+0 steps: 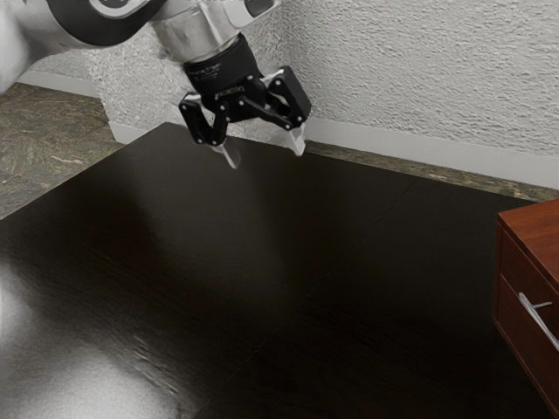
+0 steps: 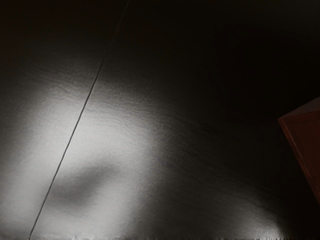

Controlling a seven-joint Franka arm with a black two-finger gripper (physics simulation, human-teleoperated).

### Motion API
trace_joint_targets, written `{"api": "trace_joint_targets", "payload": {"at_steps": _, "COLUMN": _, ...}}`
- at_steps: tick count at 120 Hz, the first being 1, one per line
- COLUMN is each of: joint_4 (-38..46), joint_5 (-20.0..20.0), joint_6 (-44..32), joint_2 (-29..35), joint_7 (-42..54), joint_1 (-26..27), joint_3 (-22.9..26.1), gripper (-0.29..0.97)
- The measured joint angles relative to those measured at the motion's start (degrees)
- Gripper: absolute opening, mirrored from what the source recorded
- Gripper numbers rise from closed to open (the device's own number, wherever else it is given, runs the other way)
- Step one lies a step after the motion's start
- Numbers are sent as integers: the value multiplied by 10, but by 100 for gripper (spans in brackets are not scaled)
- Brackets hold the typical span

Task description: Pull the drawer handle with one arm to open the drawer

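The jaws hang open and empty over the dark table (image 1: 262, 288), well apart from the drawer handle (image 1: 538, 319).

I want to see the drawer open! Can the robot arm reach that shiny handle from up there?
Probably yes. The gripper hangs above the dark table, jaws open, far from the handle on the red-brown drawer at the exterior view's right. Nothing stands between them.

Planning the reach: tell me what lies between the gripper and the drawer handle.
Only bare dark tabletop lies between the gripper and the drawer handle, as the exterior view shows.
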State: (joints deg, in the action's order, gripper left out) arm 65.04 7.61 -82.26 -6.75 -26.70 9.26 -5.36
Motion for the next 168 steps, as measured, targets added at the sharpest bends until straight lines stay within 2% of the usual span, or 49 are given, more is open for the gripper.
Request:
{"api": "trace_joint_targets", "payload": {"at_steps": 24, "joint_4": 20, "joint_5": 27, "joint_6": -31, "joint_2": 3, "joint_7": -38, "joint_1": 3, "joint_3": 20, "gripper": 68}}
{"api": "trace_joint_targets", "payload": {"at_steps": 40, "joint_4": 38, "joint_5": 30, "joint_6": -58, "joint_2": -10, "joint_7": -62, "joint_1": 10, "joint_3": 41, "gripper": 68}}
{"api": "trace_joint_targets", "payload": {"at_steps": 74, "joint_4": 87, "joint_5": 34, "joint_6": -143, "joint_2": -22, "joint_7": -95, "joint_1": 10, "joint_3": 45, "gripper": 68}}
{"api": "trace_joint_targets", "payload": {"at_steps": 94, "joint_4": 192, "joint_5": 39, "joint_6": -203, "joint_2": 40, "joint_7": -125, "joint_1": 14, "joint_3": 60, "gripper": 68}}
{"api": "trace_joint_targets", "payload": {"at_steps": 124, "joint_4": 204, "joint_5": 38, "joint_6": -251, "joint_2": 44, "joint_7": -193, "joint_1": 25, "joint_3": 65, "gripper": 68}}
{"api": "trace_joint_targets", "payload": {"at_steps": 168, "joint_4": 258, "joint_5": 36, "joint_6": -327, "joint_2": 45, "joint_7": -274, "joint_1": 12, "joint_3": 68, "gripper": 68}}
